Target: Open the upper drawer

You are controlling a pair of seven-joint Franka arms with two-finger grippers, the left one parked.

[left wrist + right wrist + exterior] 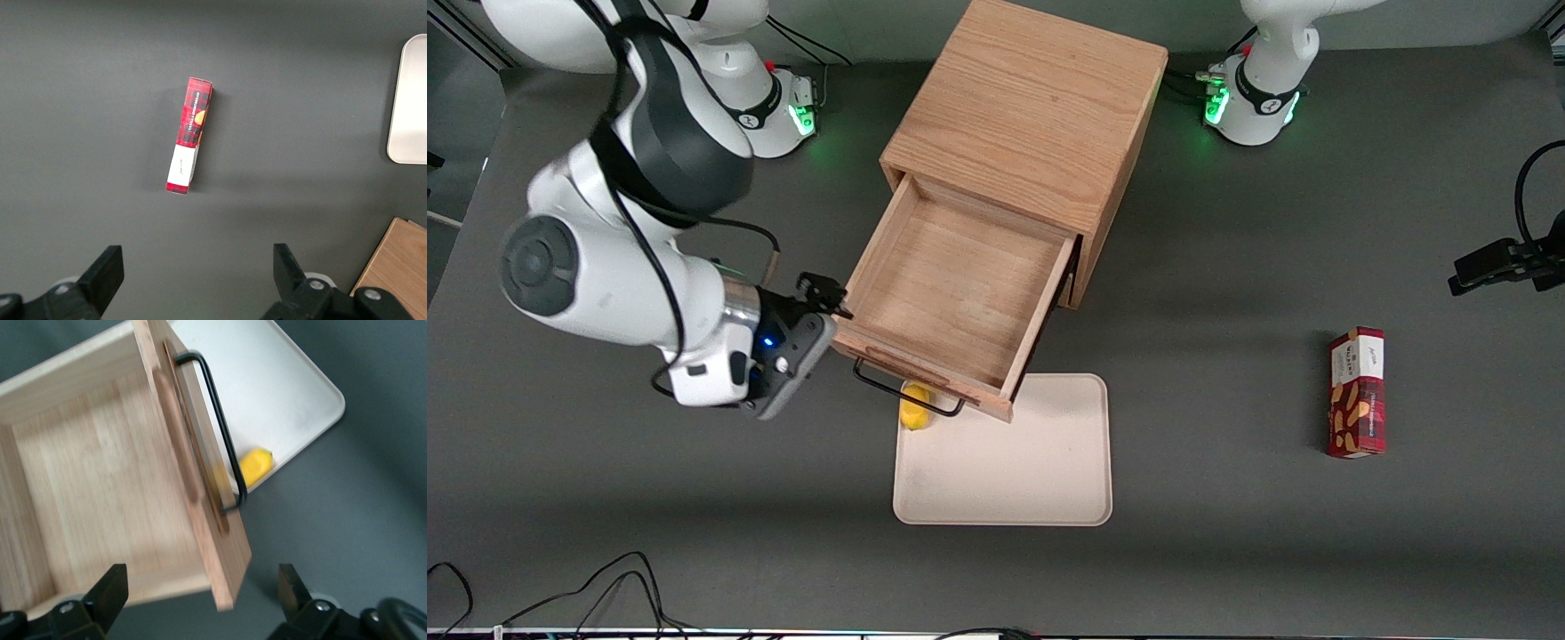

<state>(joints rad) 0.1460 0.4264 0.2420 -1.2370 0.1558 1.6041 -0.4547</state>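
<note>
The gripper hangs at the corner of the upper drawer toward the working arm's end, its fingers spread wide and holding nothing. The drawer stands pulled well out of the cabinet, bare inside, its black handle over the tray, beside a yellow thing. The opening looks done; next the arm need only lift clear without catching the handle.

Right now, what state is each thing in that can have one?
Upper drawer: pulled out, nothing in it.
Gripper: open, astride the drawer front's corner, not on the handle.
Tray: flat on the table, a yellow item on its corner.
Red box: lying flat, closed.
</note>
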